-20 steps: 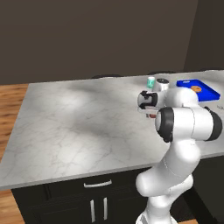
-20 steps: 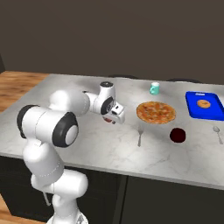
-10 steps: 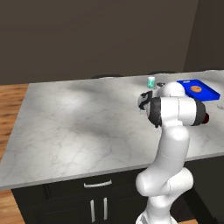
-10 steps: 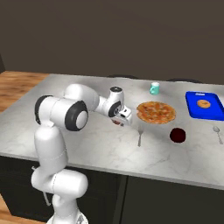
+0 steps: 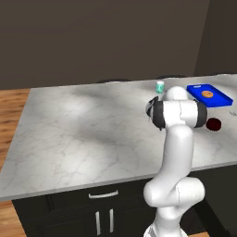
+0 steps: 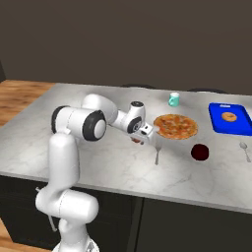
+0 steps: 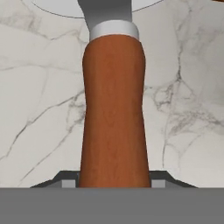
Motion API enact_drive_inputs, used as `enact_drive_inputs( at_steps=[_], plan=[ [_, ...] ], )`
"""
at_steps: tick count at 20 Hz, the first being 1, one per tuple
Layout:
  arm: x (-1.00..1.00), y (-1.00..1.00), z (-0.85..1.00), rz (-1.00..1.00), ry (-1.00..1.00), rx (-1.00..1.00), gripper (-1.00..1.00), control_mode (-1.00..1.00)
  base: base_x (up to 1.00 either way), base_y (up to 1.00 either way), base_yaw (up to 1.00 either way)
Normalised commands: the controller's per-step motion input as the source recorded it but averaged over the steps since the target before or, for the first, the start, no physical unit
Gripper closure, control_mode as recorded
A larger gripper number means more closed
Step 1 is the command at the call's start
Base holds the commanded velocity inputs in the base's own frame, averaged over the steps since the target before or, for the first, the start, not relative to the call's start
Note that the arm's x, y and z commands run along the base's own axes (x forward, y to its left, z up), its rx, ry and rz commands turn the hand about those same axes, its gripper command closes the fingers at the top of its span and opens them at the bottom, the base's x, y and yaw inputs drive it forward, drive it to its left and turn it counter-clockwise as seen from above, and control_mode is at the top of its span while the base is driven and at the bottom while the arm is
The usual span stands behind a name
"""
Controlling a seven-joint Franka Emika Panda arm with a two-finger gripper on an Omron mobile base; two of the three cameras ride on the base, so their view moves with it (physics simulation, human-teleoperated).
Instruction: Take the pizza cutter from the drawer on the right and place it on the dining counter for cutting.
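Note:
The pizza cutter (image 7: 113, 109) has a reddish-brown wooden handle, a silver collar and a grey neck that leads to its round blade (image 7: 83, 6) at the top edge. My gripper (image 7: 113, 181) is shut on the handle's lower end, just above the dining counter (image 7: 39, 109). In the right base view the gripper (image 6: 140, 135) hovers low over the marble dining counter (image 6: 98, 162), left of a pizza (image 6: 175, 126), with the cutter's brown handle (image 6: 136, 140) showing under it. The drawer on the right is out of view.
A fork (image 6: 157, 153) lies just right of the gripper. Further right are a dark red bowl (image 6: 200, 151), a spoon (image 6: 244, 150) and a blue tray (image 6: 241, 129) with a donut. A teal mug (image 6: 173, 99) stands behind the pizza. The counter's left half (image 5: 83, 125) is bare.
The arm has stretched out to the right, carrying the gripper and the cutter closer to the pizza. The grip has stayed the same.

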Motion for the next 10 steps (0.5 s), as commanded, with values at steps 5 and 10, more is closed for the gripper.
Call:
enact_drive_inputs(
  at_steps=[5,10],
  plan=[
    [0.15,0.0,-0.17,0.0,0.04,0.0,1.0,-1.0,0.0,0.0,0.0],
    [0.05,0.0,-0.03,0.0,0.05,0.0,-1.0,-1.0,0.0,0.0,0.0]
  ],
)
